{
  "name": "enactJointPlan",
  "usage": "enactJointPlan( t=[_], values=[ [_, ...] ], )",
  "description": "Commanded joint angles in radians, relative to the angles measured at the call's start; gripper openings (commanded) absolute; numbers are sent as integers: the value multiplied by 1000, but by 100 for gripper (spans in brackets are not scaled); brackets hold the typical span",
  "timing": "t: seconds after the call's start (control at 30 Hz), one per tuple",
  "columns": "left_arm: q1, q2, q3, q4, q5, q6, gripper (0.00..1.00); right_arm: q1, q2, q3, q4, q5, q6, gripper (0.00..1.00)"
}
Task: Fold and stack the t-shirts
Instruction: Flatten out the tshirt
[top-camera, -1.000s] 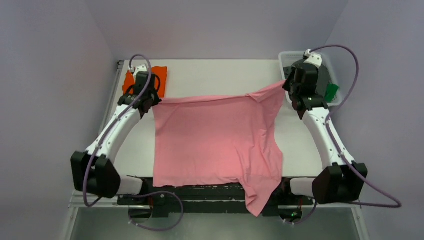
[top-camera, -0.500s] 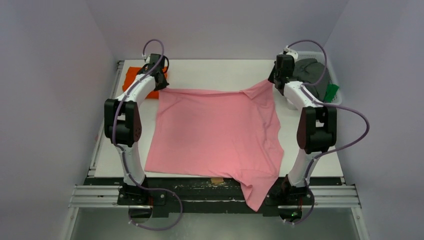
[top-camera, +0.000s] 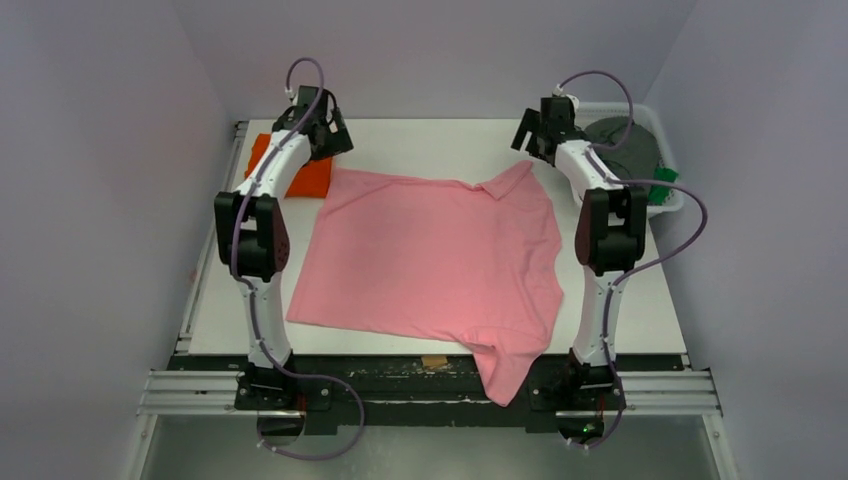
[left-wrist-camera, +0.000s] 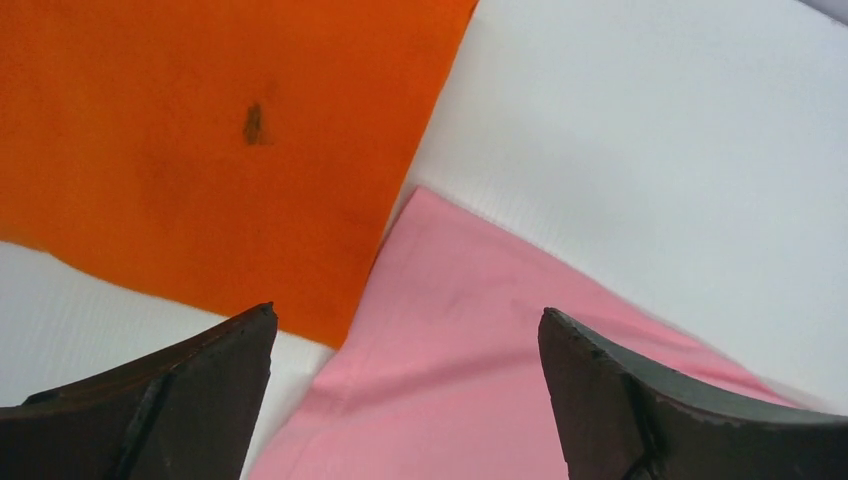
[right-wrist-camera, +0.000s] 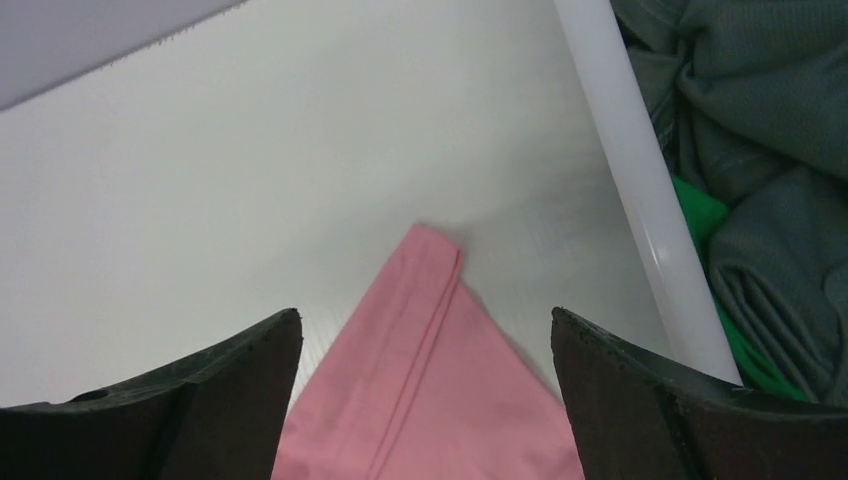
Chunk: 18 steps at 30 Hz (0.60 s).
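A light pink t-shirt (top-camera: 430, 255) lies spread flat across the table, one sleeve (top-camera: 510, 370) hanging over the near edge. At the back left sits a folded orange t-shirt (top-camera: 305, 175), its edge touching the pink one. My left gripper (top-camera: 335, 140) hovers open above the pink shirt's far left corner (left-wrist-camera: 480, 370), beside the orange shirt (left-wrist-camera: 200, 150). My right gripper (top-camera: 525, 135) hovers open above the far right corner (right-wrist-camera: 430, 380). Both grippers hold nothing.
A white basket (top-camera: 672, 198) stands at the back right with dark grey shirts (top-camera: 625, 140) and a green one (top-camera: 662, 185) inside. Its rim (right-wrist-camera: 640, 200) runs close to the right of my right gripper. The back wall is just beyond both grippers.
Both grippers have let go of the pink shirt's far corners and opened. The arms reached toward the back of the table, and the shirt now lies flat.
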Motion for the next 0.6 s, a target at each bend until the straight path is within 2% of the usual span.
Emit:
enactJointPlan(
  t=[0.0,0.2,0.4,0.57],
  values=[
    [-9,-227,-155,26,142,-14,100,12,-215,-144,-3,-83,39,92],
    [-73,-440,-551,175,315,-57,100,41,-305,-387,72,-273,126,93],
    [-127,-551,-810,273,341,-84,100,63,-228,-392,89,-338,169,93],
    [-145,-524,-907,340,401,-112,100,66,-153,-383,145,-381,212,92]
  ],
)
